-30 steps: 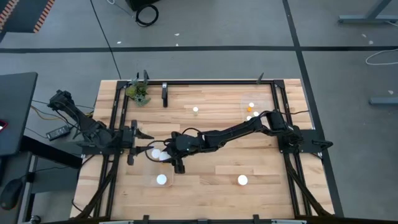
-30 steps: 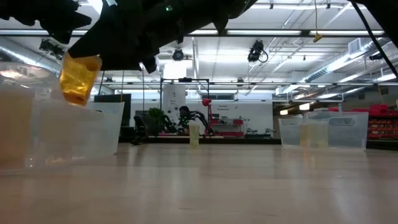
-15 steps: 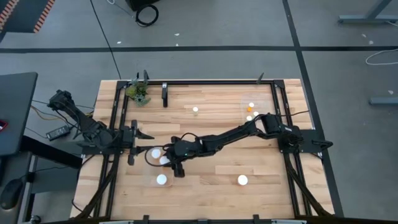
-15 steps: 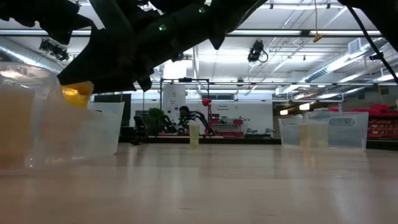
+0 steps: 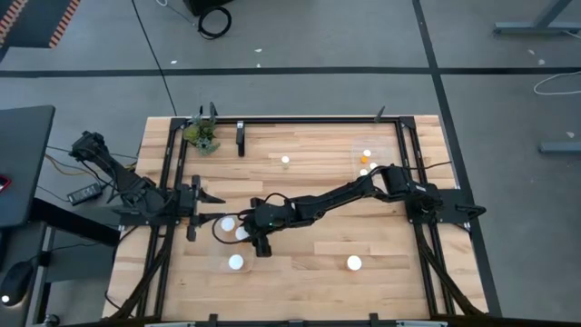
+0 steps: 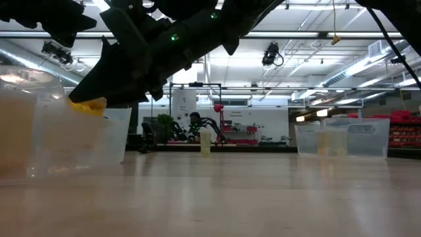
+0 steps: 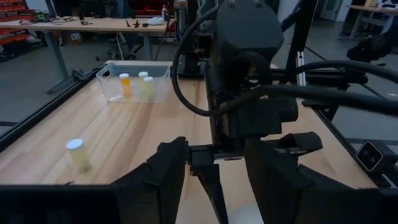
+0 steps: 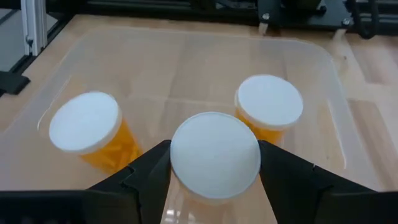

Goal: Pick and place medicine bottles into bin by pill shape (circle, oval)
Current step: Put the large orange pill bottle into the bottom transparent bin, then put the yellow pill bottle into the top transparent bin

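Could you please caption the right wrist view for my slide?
Right gripper holds a white-capped amber bottle over a clear plastic bin containing two similar bottles.

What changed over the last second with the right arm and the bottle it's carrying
The right gripper has lowered its medicine bottle into the clear bin on the left side of the table, until only the bottle's top shows above the bin wall in the low view. The fingers still flank its white cap; it is not released. The left gripper, the two bottles already in that bin and the loose bottles on the table stayed put.
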